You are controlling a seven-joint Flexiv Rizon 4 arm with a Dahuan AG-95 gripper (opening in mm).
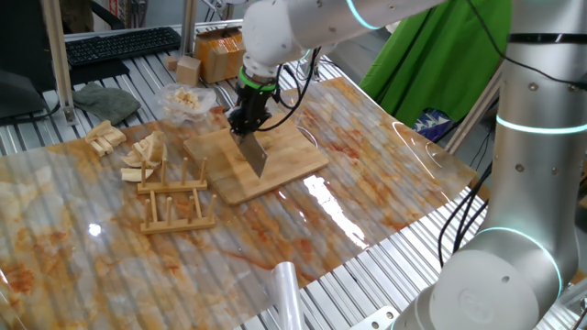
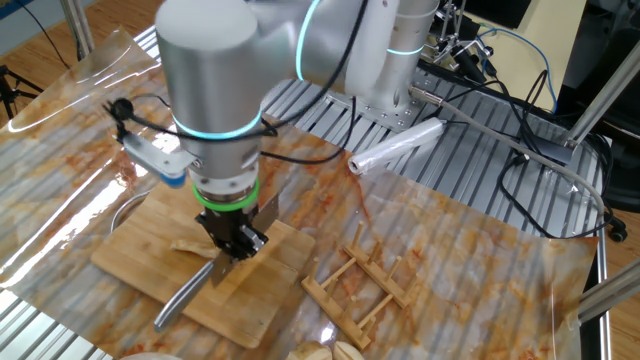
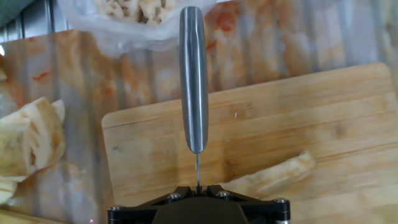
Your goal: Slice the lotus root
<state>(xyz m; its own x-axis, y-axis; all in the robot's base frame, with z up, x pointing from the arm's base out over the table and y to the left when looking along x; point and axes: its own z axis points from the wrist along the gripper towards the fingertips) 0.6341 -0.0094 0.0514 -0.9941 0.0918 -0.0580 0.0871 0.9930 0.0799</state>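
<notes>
Item, as I read it from my station: tool (image 2: 232, 243) clamped on the knife (image 1: 253, 151), blade edge-down over the wooden board (image 1: 275, 165) — lotus root (image 3: 273, 177) lying flat beneath on that board, placed for slicing — worktop (image 1: 367, 183) plastic-covered.

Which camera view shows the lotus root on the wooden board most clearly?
The hand view: the lotus root lies unobstructed, close up. The other fixed view shows only its pale end beside the gripper. In one fixed view, the knife hides it.

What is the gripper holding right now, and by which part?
The gripper holds a knife near where blade meets steel handle, blade down over the cutting board.
</notes>
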